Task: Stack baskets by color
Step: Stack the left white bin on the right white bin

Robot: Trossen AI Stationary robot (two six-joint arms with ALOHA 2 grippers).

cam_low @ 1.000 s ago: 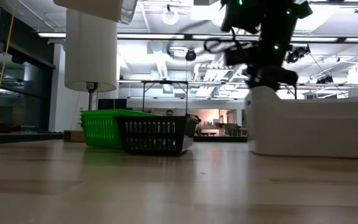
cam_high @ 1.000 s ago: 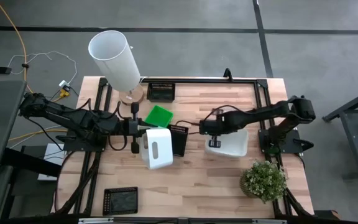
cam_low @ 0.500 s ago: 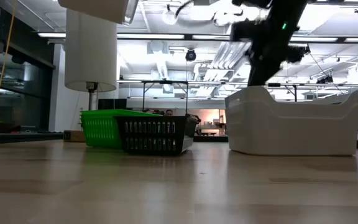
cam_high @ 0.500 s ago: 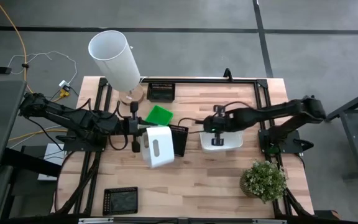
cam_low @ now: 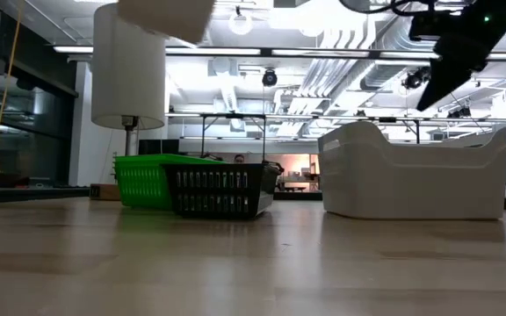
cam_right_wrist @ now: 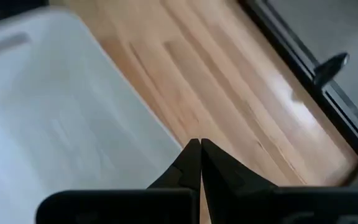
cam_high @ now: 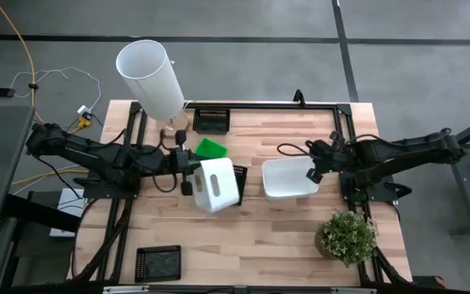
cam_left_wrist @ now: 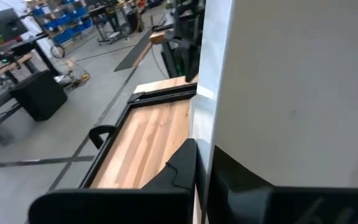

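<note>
The left gripper [cam_high: 188,170] hangs above the middle of the wooden bench [cam_high: 251,245] with its fingers [cam_left_wrist: 185,171] pinched onto the wall of a white rectangular plastic basket [cam_high: 216,183]. That basket is lifted clear of the bench and tilted, its slotted end wall showing from above; in the left wrist view its pale wall [cam_left_wrist: 291,93] fills most of the frame, with the wall edge caught between the two dark fingers.

The right gripper [cam_high: 313,170] is raised at the right side of the bench, fingers [cam_right_wrist: 194,165] pressed together with nothing between them. A second white rectangular plastic basket [cam_high: 288,177] stands upright on the bench just beside those fingers, free of them; in the right wrist view its rim [cam_right_wrist: 73,112] lies a little beyond the fingertips.

Under and beside the lifted basket stand a bright green plastic basket [cam_high: 209,149] and a black slatted plastic basket [cam_high: 237,181], touching in the low view. Another black slatted basket [cam_high: 212,120] sits at the bench's far edge, and a third [cam_high: 158,263] near the front left corner.
</note>
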